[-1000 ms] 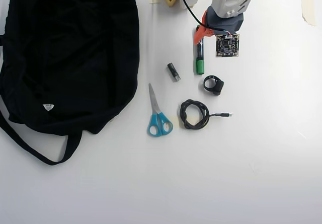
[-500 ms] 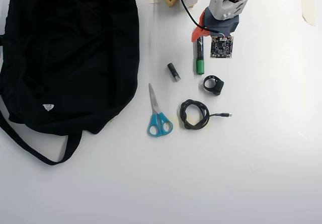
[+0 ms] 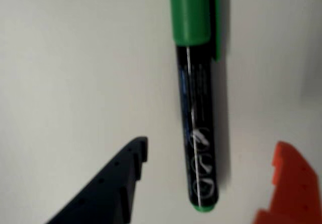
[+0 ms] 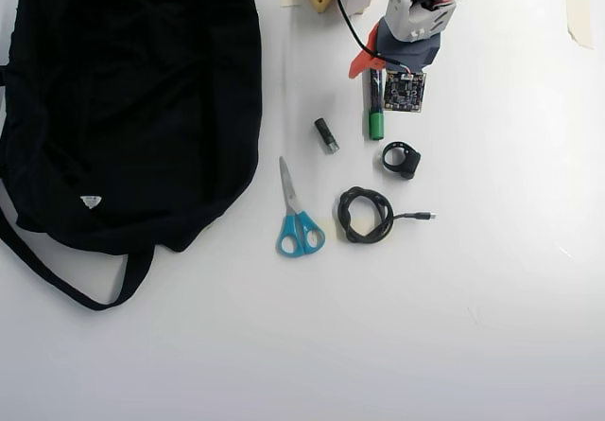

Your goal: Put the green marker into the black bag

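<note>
Tool (image 3: 209, 176): two-fingered, one finger dark blue at lower left of the wrist view, one orange at lower right. Jaws are standing wide apart and are gripping nothing; the gap between them is bracketing the lower end of the green marker (image 3: 197, 113) without touching it.

Green marker: lying flat on the white surface (image 3: 70, 68), black barrel with white print, green cap pointing to the top of the wrist view, green end plug showing at the bottom. In the overhead view the marker (image 4: 376, 111) is sitting directly under the tool (image 4: 376, 69), near the top centre, its cap end pointing down the picture.

Black bag (image 4: 132, 99): occupying the upper left of the overhead view, well apart from the marker, strap trailing along its lower edge, small white triangular label showing. Whether its mouth is lying open cannot be told.

Other items, all untouched: short dark battery (image 4: 326, 134) just left of the marker; blue-handled scissors (image 4: 296, 215); coiled black cable (image 4: 367, 215); small black ring-shaped part (image 4: 402, 160).

Progress, as judged: early. Approach is looking roughly lined up; closing on the barrel, lifting, carrying across to the bag and releasing are all remaining.
</note>
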